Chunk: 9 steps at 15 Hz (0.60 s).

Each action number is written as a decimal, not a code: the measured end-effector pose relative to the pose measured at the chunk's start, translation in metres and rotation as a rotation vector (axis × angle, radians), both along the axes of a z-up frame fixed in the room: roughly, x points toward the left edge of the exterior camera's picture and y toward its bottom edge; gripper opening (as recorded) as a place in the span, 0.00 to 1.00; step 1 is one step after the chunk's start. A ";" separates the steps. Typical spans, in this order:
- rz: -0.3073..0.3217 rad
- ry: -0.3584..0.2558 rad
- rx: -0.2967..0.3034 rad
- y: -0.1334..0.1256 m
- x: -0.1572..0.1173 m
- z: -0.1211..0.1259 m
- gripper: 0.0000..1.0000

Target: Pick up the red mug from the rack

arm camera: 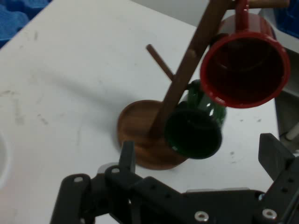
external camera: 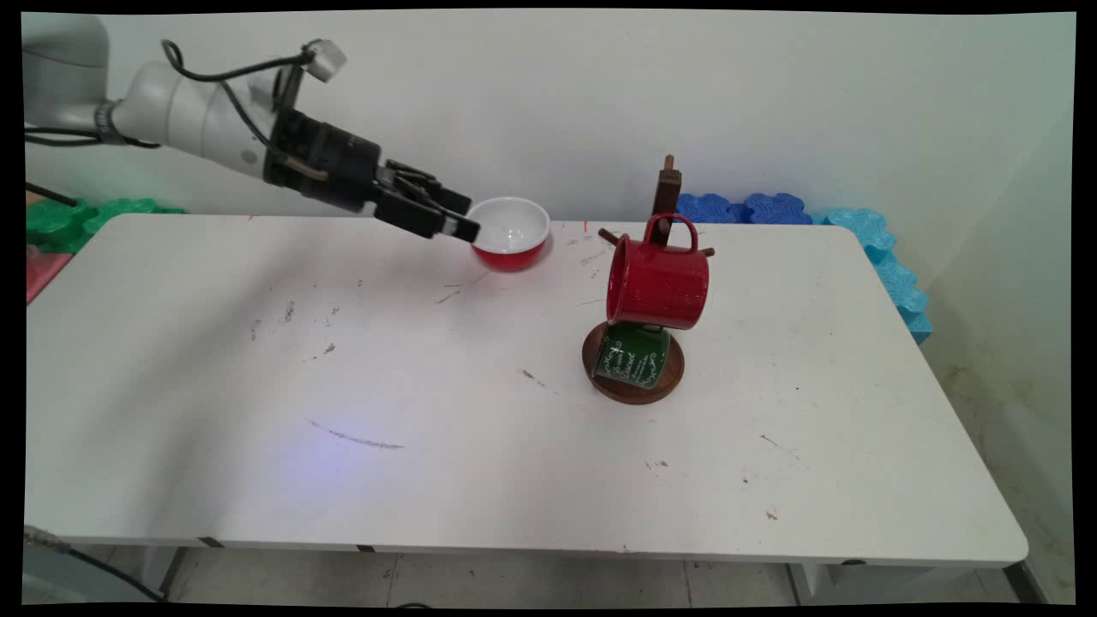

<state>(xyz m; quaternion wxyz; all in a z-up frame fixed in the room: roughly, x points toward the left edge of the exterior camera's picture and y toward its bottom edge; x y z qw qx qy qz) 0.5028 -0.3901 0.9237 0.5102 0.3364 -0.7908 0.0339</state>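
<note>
My gripper (external camera: 465, 218) hangs high over the far middle of the white table (external camera: 428, 463), open, with nothing between its fingers. Just to its right in the main view sits a red bowl (external camera: 512, 234) with a white inside; the lower fingertip only overlaps its left rim in that view, and does not touch it. In the hand view the gripper (arm camera: 200, 153) points at a wooden mug tree (arm camera: 154, 140), and only a sliver of the bowl (arm camera: 3, 161) shows at the left edge. A red mug (external camera: 658, 284) hangs from an upper peg, and a green mug (external camera: 632, 356) hangs low over the round base (external camera: 677, 373).
Blue foam tiles (external camera: 746, 208) line the wall behind the table and run down its right side (external camera: 900, 283). Green foam (external camera: 60, 218) and a red piece (external camera: 38, 270) lie off the far left corner. The wall stands close behind the bowl.
</note>
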 end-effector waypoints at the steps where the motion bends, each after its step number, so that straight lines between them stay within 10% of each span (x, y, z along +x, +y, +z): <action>1: -0.006 0.010 0.009 0.001 -0.008 -0.002 1.00; 9: -0.035 0.084 0.072 0.008 -0.069 -0.012 1.00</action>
